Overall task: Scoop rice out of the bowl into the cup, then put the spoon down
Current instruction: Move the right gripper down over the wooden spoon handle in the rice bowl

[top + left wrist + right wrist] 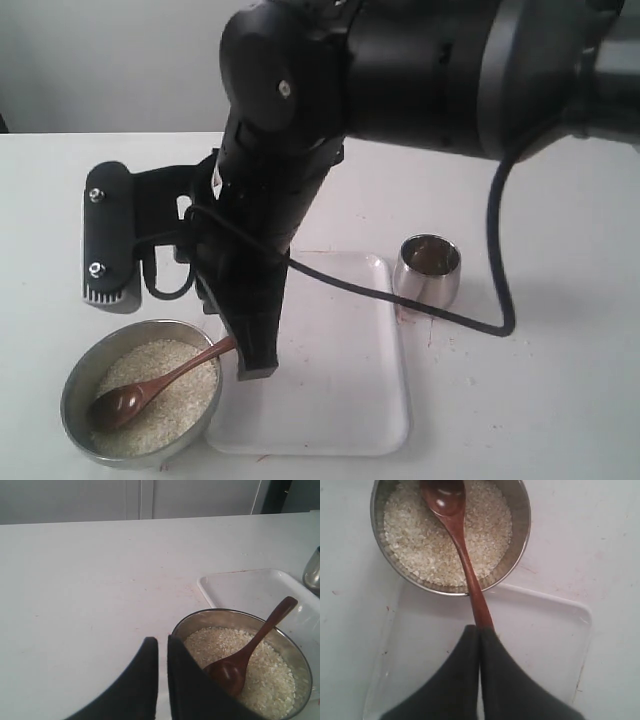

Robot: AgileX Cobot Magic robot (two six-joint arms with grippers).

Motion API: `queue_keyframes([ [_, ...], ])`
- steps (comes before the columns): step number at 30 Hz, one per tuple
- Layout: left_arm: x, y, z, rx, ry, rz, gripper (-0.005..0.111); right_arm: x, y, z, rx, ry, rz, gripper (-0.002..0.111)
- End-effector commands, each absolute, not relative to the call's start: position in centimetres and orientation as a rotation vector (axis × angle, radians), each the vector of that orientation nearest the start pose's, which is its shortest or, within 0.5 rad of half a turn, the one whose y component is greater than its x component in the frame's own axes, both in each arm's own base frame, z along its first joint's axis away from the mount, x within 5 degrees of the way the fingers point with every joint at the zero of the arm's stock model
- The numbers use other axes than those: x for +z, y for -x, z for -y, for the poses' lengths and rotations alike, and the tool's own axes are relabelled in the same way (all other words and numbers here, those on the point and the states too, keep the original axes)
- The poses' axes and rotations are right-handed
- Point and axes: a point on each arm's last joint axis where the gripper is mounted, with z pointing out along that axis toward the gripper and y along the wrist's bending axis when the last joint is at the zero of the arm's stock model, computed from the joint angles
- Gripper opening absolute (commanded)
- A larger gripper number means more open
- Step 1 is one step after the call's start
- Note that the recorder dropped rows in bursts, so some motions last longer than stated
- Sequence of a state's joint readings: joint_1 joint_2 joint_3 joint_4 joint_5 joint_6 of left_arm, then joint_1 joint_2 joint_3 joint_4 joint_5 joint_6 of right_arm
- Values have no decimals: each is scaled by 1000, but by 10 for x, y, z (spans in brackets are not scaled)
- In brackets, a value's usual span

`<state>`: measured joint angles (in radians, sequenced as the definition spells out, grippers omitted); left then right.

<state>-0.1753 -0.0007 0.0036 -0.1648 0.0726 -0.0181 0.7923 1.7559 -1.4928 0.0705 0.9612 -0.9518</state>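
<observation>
The steel bowl stands at the front left, filled with rice. The wooden spoon lies in it, its oval end on the grains and its handle sticking out over the rim toward the tray. My right gripper is shut and hovers above the handle's end, which shows free in the left wrist view. My left gripper is slightly open and holds nothing, beside the bowl's rim. The shiny cup stands upright right of the tray.
A white tray lies between bowl and cup. The big black right arm reaches across the middle, with its wrist camera above the bowl and a cable hanging near the cup. The white table stretches around.
</observation>
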Motion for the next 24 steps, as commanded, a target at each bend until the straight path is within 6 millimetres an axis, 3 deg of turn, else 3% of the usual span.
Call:
queue_keyframes([
  [1,206,-55,12,-304,-7,-1567,14,278,-265,-280,-8,2103,-1737,0],
  [5,206,-55,12,-304,-7,-1567,14,267,-268,-283,-13,2128,-1753,12],
  [11,206,-55,12,-304,-7,-1567,14,264,-269,-284,-12,2130,-1758,52],
  [13,206,-55,12,-304,-7,-1567,14,263,-269,-283,-12,2135,-1762,60],
  [24,206,-55,12,-304,-7,-1567,14,254,-275,-285,-56,2150,-1750,61],
])
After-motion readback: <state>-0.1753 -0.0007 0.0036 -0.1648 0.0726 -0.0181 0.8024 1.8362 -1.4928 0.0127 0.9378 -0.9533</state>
